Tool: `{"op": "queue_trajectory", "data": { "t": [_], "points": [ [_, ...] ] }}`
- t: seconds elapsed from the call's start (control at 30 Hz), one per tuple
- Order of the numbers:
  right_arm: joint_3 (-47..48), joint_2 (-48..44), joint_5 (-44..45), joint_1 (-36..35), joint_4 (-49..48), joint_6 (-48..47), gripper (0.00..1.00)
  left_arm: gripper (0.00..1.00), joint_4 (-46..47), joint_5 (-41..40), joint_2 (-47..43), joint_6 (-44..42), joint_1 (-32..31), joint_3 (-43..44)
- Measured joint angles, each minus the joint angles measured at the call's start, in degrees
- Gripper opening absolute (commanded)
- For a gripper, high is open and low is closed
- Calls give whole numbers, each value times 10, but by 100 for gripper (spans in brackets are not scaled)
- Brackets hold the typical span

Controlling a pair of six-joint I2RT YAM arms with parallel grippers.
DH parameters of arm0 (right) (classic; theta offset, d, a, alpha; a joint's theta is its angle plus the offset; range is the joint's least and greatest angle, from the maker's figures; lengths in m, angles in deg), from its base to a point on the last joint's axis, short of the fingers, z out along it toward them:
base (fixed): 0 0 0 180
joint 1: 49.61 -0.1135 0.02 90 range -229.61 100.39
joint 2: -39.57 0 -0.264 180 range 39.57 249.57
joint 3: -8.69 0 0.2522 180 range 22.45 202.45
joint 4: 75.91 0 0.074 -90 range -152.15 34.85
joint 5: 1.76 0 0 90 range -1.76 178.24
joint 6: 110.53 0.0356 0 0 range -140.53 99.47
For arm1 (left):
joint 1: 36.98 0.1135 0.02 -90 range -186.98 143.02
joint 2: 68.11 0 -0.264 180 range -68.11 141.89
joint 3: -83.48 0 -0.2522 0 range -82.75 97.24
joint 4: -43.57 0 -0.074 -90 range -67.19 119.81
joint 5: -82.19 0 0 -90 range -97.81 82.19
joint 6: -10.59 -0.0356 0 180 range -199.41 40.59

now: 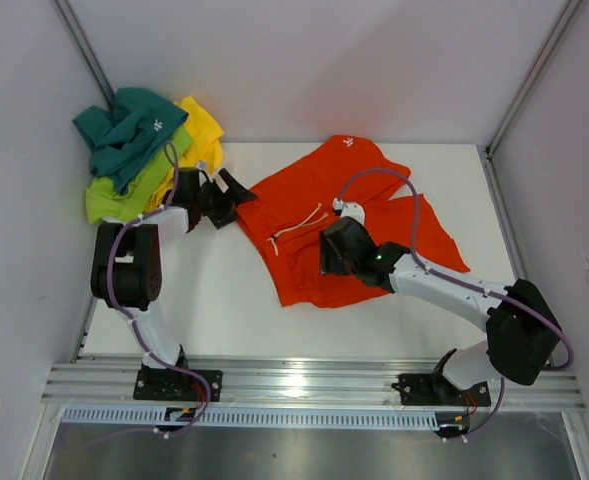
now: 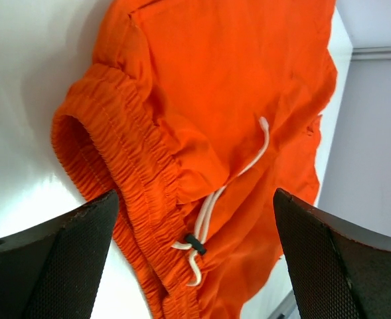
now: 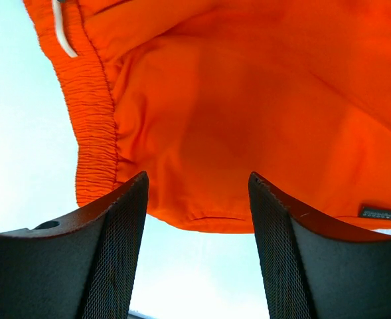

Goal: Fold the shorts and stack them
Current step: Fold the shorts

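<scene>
The orange shorts (image 1: 359, 200) lie spread in the middle of the white table, white drawstring (image 1: 299, 225) up. My left gripper (image 1: 229, 197) stands open at the left end of their waistband. The left wrist view shows the gathered waistband (image 2: 135, 186) and the drawstring (image 2: 248, 166) between its wide-apart fingers (image 2: 62, 266), with nothing gripped. My right gripper (image 1: 327, 255) hovers over the near part of the orange shorts. It is open, and a folded orange edge (image 3: 202, 216) lies just past its fingertips (image 3: 115, 239). Teal (image 1: 129, 125), lime green (image 1: 124, 190) and yellow shorts (image 1: 202, 130) sit heaped at the back left.
Grey walls close in the table on the left, back and right, and the heap sits in the back-left corner. A metal rail (image 1: 314, 380) runs along the near edge with both arm bases bolted to it. Bare white table (image 1: 214, 310) shows in front of the orange shorts.
</scene>
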Motion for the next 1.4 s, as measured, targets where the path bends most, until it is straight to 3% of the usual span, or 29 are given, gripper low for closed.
{"op": "queue_trajectory", "data": {
  "t": [0.33, 0.47, 0.87, 1.03, 1.23, 1.4],
  "points": [
    [-23, -11, -12, 17, -3, -5, 64, 99, 26, 66, -2, 52, -2, -40],
    [-23, -17, -15, 23, -4, -9, 64, 99, -10, 64, -8, 38, -8, -54],
    [-40, -33, -42, 79, -5, -12, 63, 99, -108, -16, -196, -15, -61, -127],
    [-90, -74, -101, 185, -13, 9, 65, 99, -143, -103, -323, -30, -145, -188],
    [-167, -188, -166, 360, -6, 58, 64, 99, -184, -252, -466, -68, -302, -243],
    [-205, -254, -195, 480, 6, 97, 62, 99, -211, -332, -495, -91, -379, -249]
  ]
}}
